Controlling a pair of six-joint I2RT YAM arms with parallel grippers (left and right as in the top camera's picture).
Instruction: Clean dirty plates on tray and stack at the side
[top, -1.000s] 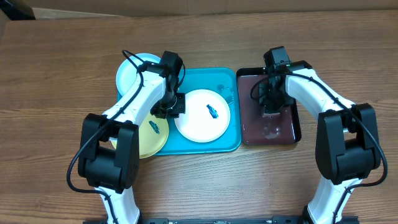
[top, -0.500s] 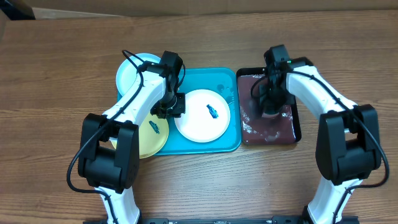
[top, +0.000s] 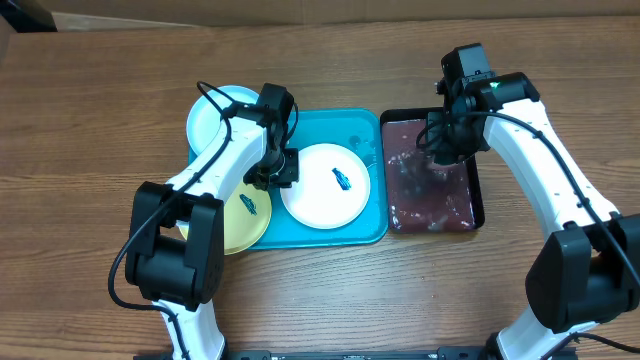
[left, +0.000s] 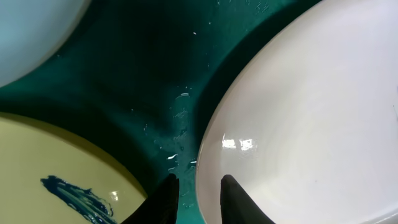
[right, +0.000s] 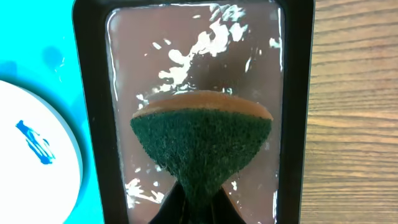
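On the turquoise tray lies the white plate with a blue smear. The yellow-green plate hangs over the tray's left edge, and the pale blue plate lies at its back left. My left gripper stands low over the white plate's left rim, jaws slightly apart, one finger over the plate and one over the tray, with a sliver of tray showing beside the rim. My right gripper is shut on a green sponge, held above the black tray.
The black tray with dark, rippling liquid sits right against the turquoise tray's right side. Bare wooden table surrounds both trays. The left arm reaches across the yellow-green plate and the pale blue plate.
My right gripper closed on the sponge in the black tray and lifted it up and toward the back right, leaving the liquid rippled. The left arm has stayed in place.
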